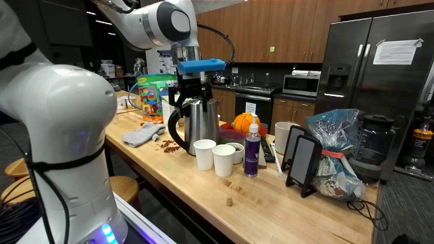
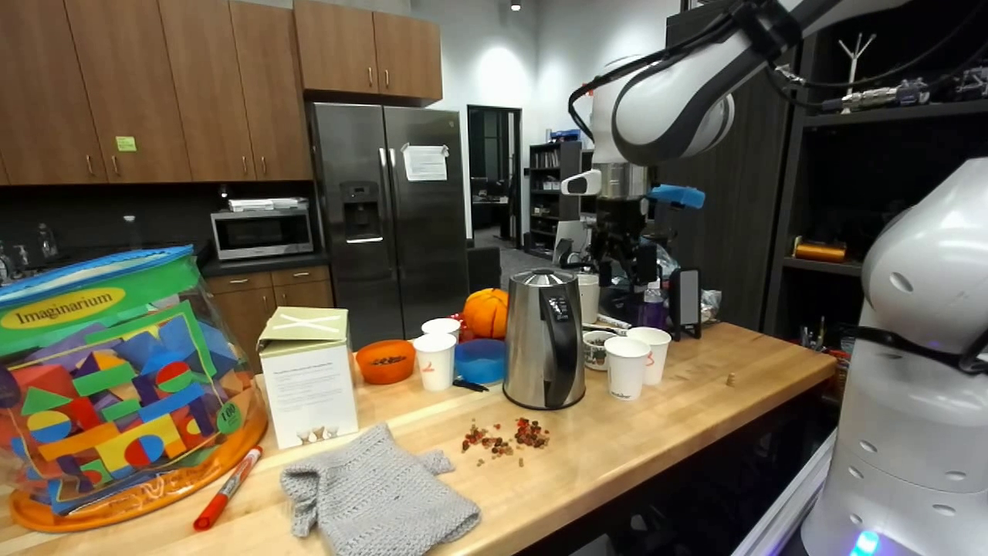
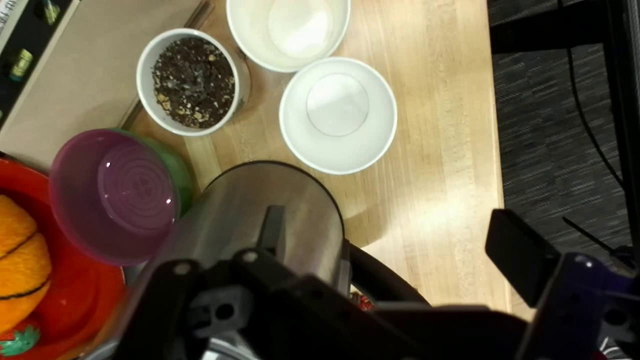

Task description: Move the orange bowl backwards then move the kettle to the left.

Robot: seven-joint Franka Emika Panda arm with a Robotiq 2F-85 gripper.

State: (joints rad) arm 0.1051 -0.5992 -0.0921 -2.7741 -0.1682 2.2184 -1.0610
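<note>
Steel kettle stands upright (tool spread nearby).

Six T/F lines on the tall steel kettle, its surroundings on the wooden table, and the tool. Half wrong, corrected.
1. The tall shiny steel kettle stands upright on the pale wooden table. True.
2. The black two-fingered tool is shut. False: it is open.
3. The round orange bowl holds small dark pieces. True.
4. The knitted gray cloth is draped over the kettle. False: it lies on the table, apart from the kettle.
5. The slim red marker is inside the orange bowl. False: it lies on the table by the clear bag of colourful blocks.
6. The wrist view shows dark, crumbly material in a small white cup. True.
</note>
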